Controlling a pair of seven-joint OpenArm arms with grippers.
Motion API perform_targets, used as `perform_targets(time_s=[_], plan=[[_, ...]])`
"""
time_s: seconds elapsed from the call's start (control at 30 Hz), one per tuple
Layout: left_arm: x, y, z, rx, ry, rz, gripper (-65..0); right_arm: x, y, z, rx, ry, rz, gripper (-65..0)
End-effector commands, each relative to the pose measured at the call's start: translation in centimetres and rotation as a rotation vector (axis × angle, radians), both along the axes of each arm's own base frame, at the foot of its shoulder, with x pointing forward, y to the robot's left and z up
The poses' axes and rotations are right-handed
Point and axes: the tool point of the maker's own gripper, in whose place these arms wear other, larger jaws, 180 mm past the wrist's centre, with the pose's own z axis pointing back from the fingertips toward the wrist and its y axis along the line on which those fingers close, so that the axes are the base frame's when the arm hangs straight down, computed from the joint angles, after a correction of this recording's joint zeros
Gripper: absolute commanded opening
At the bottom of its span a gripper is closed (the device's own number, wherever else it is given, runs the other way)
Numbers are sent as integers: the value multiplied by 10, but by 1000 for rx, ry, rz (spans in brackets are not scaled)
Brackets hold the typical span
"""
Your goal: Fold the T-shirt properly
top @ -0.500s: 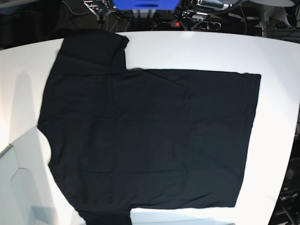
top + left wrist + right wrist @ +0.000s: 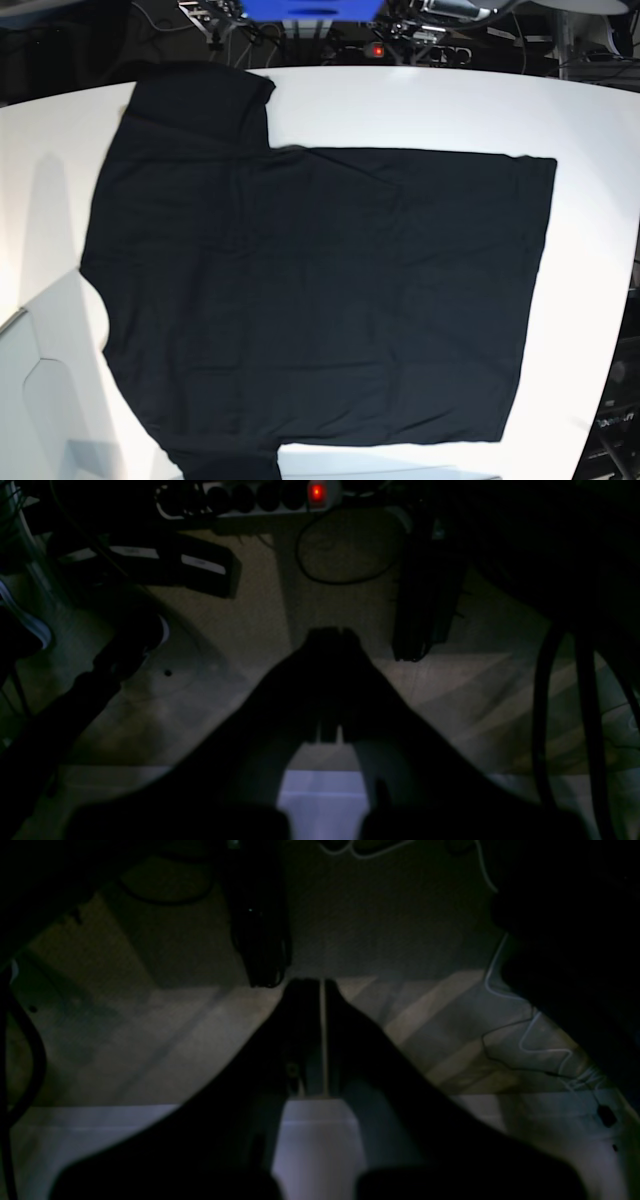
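Black T-shirt (image 2: 320,300) lies flat on the worktop (image 2: 420,110); both grippers (image 2: 327,632) (image 2: 322,985) clenched empty, so open yours before pinching the 12 o'clock sleeve (image 2: 200,105).

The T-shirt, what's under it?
The T-shirt lies spread flat on a white table, which shows all around it. Whatever sits beneath the cloth is covered, so I can't tell if anything else is there.

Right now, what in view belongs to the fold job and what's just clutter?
Job:
T-shirt, spread flat, plain side up
white table
left gripper
right gripper

Clutter:
power strip with red light
floor cables
blue box behind table
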Motion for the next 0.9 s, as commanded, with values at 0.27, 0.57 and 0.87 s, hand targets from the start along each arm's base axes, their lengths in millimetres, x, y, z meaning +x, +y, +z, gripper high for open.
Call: perform_targets(time_s=[0.27,0.57,0.87], plan=[[-10,2,0,9,14,2,-650,-6,3,0,22,11,-6,-650],[-11,2,0,9,16,2,-650,-7,3,0,22,14,-6,-650],[-28,2,1,9,40,2,-650,-20,3,2,22,26,-6,-650]])
